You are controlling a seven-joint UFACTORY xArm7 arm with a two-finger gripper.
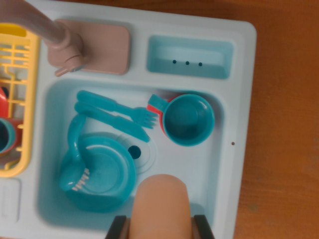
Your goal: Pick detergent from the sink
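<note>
Cup [189, 119] right of fork [115, 108] and strainer [98, 172], all in sink [214, 164].

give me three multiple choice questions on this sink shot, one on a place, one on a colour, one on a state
1. Where does the teal cup sit?
A. in the sink basin, toward the wrist view's right
B. in the yellow rack
C. on the wooden table

2. What colour is the fork?
A. yellow
B. teal
C. pink

3. What is the state of the peach detergent bottle?
A. lying in the rack
B. standing on the faucet base
C. between the gripper's two fingers, over the basin

Answers: 1 A, the cup rests inside the basin near its right wall. 2 B, the fork matches the teal dishes. 3 C, a dark finger shows on each side of the bottle at the bottom edge; whether they press on it cannot be told.
</note>
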